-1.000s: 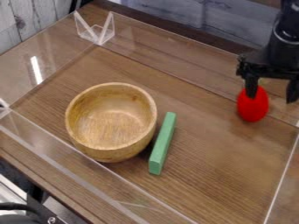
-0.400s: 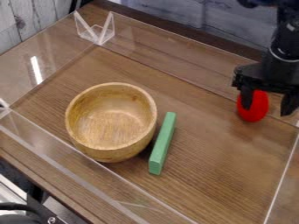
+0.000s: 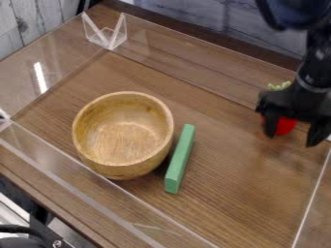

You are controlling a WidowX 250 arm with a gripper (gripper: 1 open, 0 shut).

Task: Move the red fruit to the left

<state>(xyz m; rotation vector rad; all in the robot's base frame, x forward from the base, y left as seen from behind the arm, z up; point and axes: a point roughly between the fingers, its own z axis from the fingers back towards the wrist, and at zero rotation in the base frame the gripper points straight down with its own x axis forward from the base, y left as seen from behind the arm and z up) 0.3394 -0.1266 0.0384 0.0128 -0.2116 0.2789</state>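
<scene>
Right of the wooden bowl [image 3: 123, 134] we see a flat green bar [image 3: 180, 158] lying just beside it on the worktop [image 3: 233, 184]. Farther right, well apart from the bowl, our fingers [image 3: 268, 122] stand spread wide, straddling the red fruit [image 3: 284, 125], which rests between them.

Wood table [image 3: 239, 179]; clear acrylic walls [image 3: 52, 58]

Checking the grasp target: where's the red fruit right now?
In the camera view the red fruit sits on the table at the far right, between the jaws of the open gripper, well right of the green bar and wooden bowl.
</scene>
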